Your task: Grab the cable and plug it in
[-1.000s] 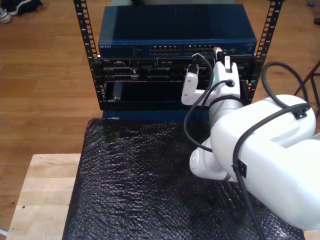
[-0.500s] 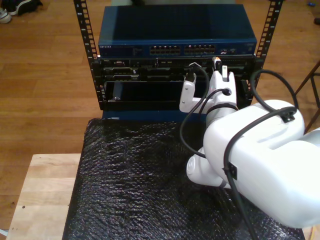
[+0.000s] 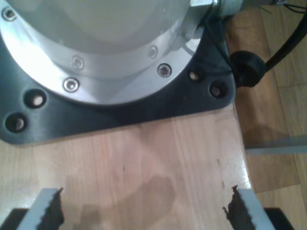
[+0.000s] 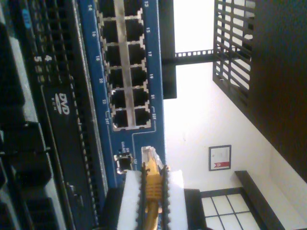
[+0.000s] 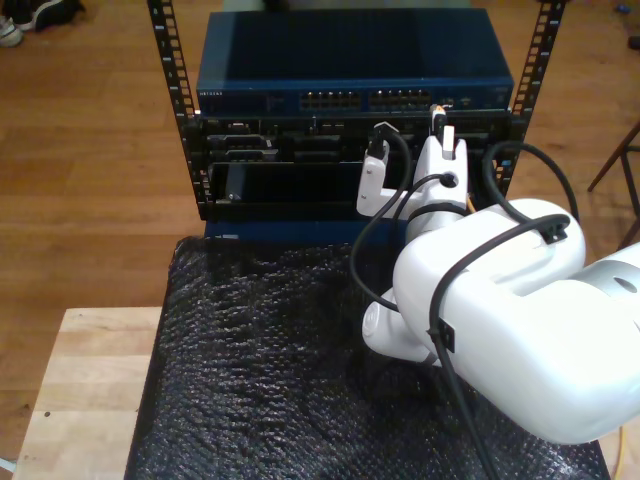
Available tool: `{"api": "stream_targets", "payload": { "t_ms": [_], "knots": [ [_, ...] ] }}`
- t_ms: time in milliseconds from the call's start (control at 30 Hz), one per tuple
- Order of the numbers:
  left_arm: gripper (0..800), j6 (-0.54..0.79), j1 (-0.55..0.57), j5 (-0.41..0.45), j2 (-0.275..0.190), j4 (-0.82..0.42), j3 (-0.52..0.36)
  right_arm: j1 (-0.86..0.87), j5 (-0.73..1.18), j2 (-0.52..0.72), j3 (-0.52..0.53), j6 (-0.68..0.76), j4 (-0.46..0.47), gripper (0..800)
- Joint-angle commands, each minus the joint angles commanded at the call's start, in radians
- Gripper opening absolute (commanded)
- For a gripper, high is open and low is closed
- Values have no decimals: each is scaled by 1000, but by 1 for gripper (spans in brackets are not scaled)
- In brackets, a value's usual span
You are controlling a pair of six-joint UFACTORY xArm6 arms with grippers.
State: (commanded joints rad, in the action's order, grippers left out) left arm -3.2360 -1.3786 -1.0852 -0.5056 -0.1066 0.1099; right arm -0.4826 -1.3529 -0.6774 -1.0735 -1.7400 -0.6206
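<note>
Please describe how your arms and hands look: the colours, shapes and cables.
My second arm is glossy white with fat, rounded joints; black cables loop along it, held by black clips. My second hand has white block fingers. My first hand has pale fingers with black serrated pads.

A blue network switch [image 5: 355,60] sits atop a black rack [image 5: 170,110] on the wood floor [image 5: 90,170], behind a black bubble-wrap sheet [image 5: 250,380] covering a pale wooden table [image 5: 80,390].

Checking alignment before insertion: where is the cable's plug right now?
The plug sits clamped between my second gripper's fingers, just off the blue switch, beside the end of its port block. In the exterior view it is toward the switch's right end.
</note>
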Motion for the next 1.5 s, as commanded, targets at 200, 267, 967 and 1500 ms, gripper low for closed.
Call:
{"api": "stream_targets", "payload": {
  "t_ms": [200,267,967,1500],
  "knots": [
    [800,0,0,0,0,0,0,0,2,-2,-5,2,0,0],
    [800,0,0,0,0,0,0,-2,2,-3,-14,2,0,0],
    [800,0,0,0,0,0,0,9,9,-51,-84,2,6,0],
    [800,0,0,0,0,0,0,6,8,-68,-103,-5,3,0]
  ]
}}
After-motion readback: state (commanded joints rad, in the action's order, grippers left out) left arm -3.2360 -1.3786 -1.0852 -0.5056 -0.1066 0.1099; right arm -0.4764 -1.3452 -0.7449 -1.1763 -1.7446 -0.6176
